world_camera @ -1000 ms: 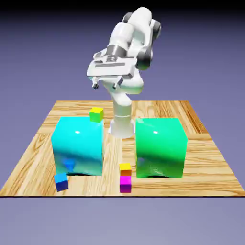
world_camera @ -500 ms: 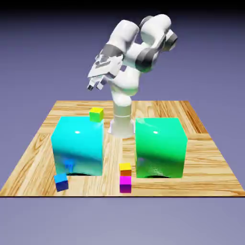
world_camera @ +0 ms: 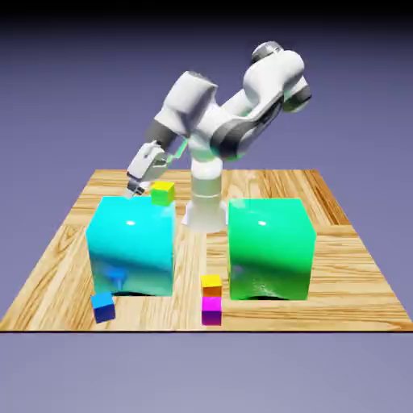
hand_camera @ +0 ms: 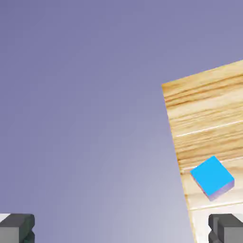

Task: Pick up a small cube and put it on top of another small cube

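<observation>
I had the jaws (world_camera: 133, 192) standing wide apart and holding nothing, tilted downward above the far edge of the big cyan block (world_camera: 132, 245), on the exterior view's left. In the hand view the two grey fingertips (hand_camera: 17, 228) sat at the bottom corners with only blue-violet backdrop between them, and a corner of the wooden tabletop (hand_camera: 209, 118) showed off to one side. The small blue cube (world_camera: 102, 306) lay on the tabletop at the near left, just in front of the cyan block's near left corner, and it was the only cube the hand view caught (hand_camera: 212, 177), well off from the line between the fingertips. The small cube with the yellow top and orange side (world_camera: 211, 285) sat near the middle of the near edge, beside the near left corner of the big green block (world_camera: 270, 248), with a magenta cube (world_camera: 211, 310) just in front of it; I could not tell whether the two touched. A yellow-green cube (world_camera: 163, 192) showed behind the cyan block's far right corner, close below the arm (world_camera: 234, 113). The blue cube and the yellow-topped one lay well apart.
</observation>
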